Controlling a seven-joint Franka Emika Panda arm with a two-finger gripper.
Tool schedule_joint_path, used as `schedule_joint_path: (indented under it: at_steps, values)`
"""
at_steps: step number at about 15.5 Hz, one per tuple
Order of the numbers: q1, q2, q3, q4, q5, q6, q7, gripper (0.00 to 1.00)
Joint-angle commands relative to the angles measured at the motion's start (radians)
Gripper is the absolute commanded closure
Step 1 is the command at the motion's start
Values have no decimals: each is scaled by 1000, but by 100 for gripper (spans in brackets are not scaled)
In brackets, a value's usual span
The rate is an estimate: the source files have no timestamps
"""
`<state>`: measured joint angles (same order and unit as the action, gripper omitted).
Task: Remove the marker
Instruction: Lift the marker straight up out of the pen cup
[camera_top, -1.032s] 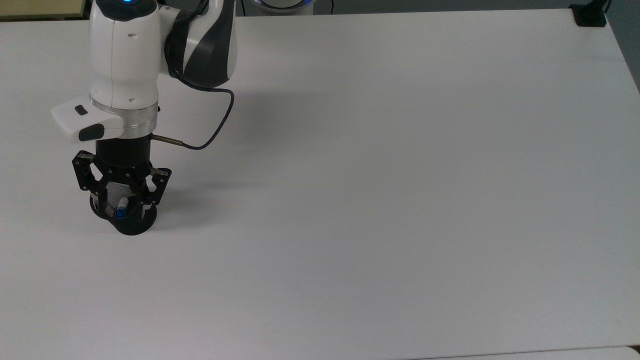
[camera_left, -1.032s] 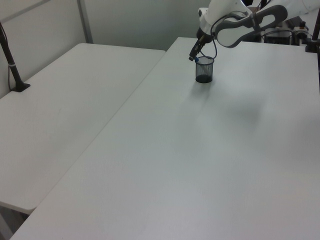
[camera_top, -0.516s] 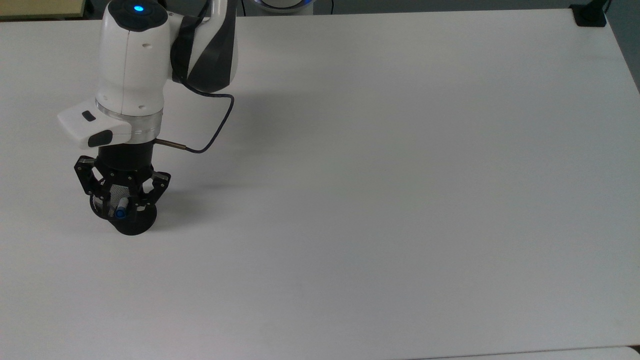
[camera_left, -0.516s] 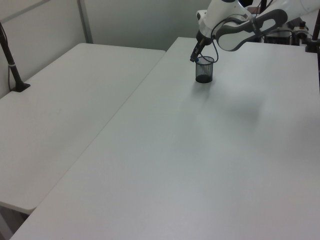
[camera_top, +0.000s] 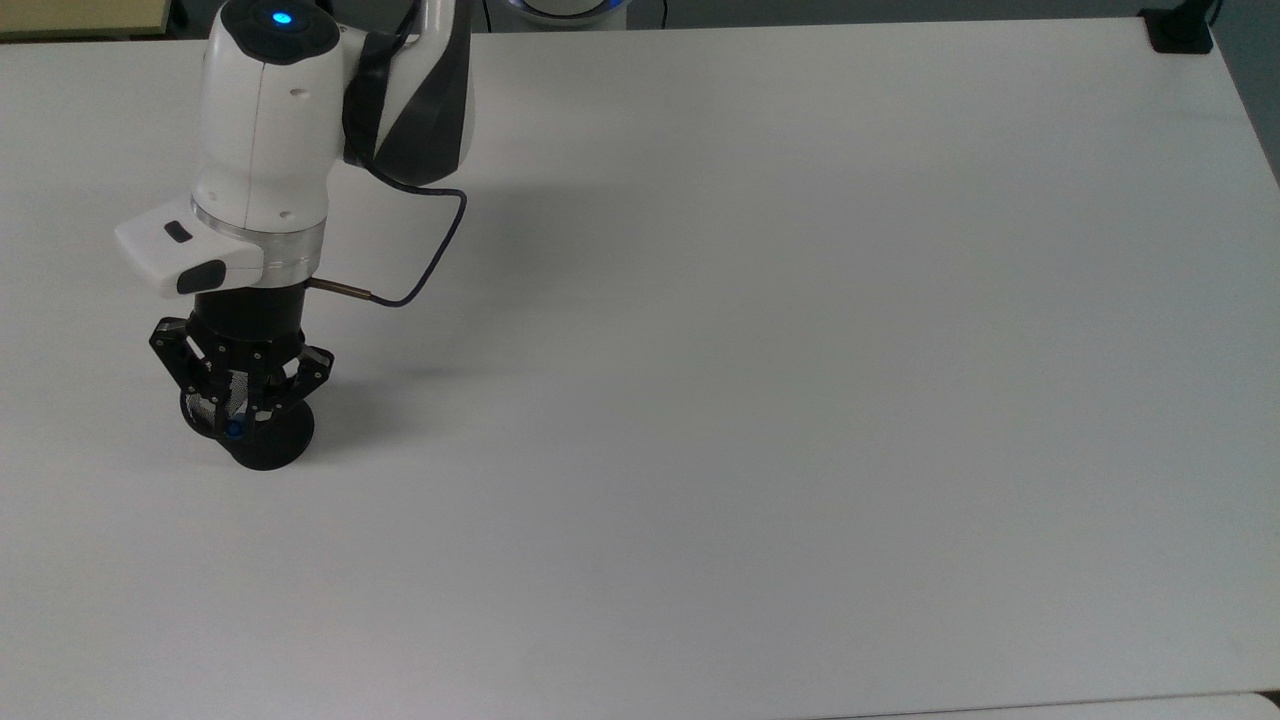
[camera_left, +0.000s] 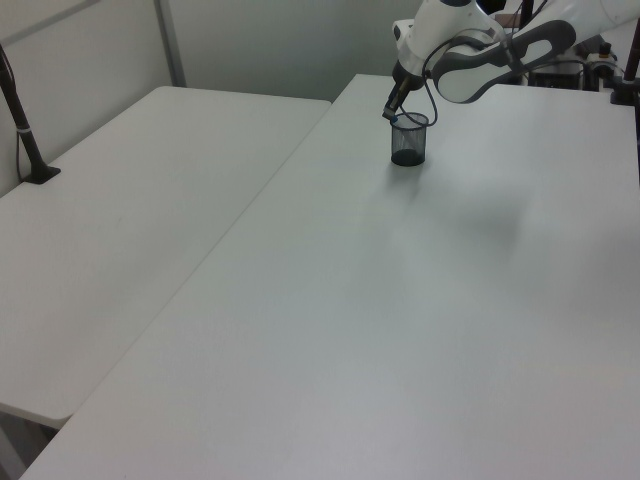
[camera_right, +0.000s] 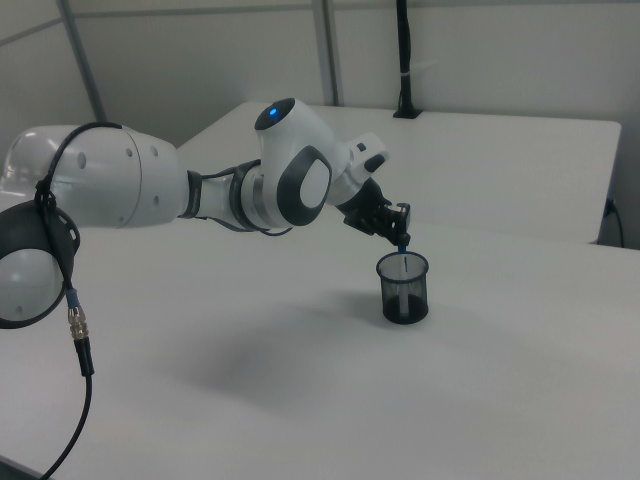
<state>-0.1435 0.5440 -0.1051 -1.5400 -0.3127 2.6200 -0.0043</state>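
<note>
A black mesh cup (camera_top: 268, 449) stands near the top view's left edge of the white table (camera_top: 700, 400). The marker (camera_top: 236, 430) leans inside it, and its blue cap end sticks up above the rim. My gripper (camera_top: 240, 418) hangs over the cup's mouth, fingers drawn in around the blue cap. In the right view the gripper (camera_right: 402, 238) sits just above the cup (camera_right: 403, 290), with the marker (camera_right: 402, 248) running down from it into the mesh. In the left view the gripper (camera_left: 392, 113) is at the rim of the cup (camera_left: 408, 148).
A black cable (camera_top: 430, 250) loops off the wrist. A black clamp base (camera_top: 1180, 30) sits at the table's far corner in the top view. A second white table (camera_left: 130, 230) adjoins on the left view's left.
The fingers have drawn together around the marker's blue cap, from wide apart one second ago to narrow now. The wrist came down slightly. The cup has stayed in place.
</note>
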Motion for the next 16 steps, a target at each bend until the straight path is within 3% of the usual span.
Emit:
schedule_joint_path:
  at_steps: [1, 4, 8, 14, 16]
  values:
    - [-2, 7, -8, 12, -39, 26, 21, 90]
    - [-17, -7, -8, 43, -77, 26, 21, 91]
    - [-37, -59, -7, 64, -63, 25, 35, 91]
    - [-42, -151, -2, 63, 108, 22, 35, 91]
    - [-36, -177, 4, 55, 196, 14, 35, 91]
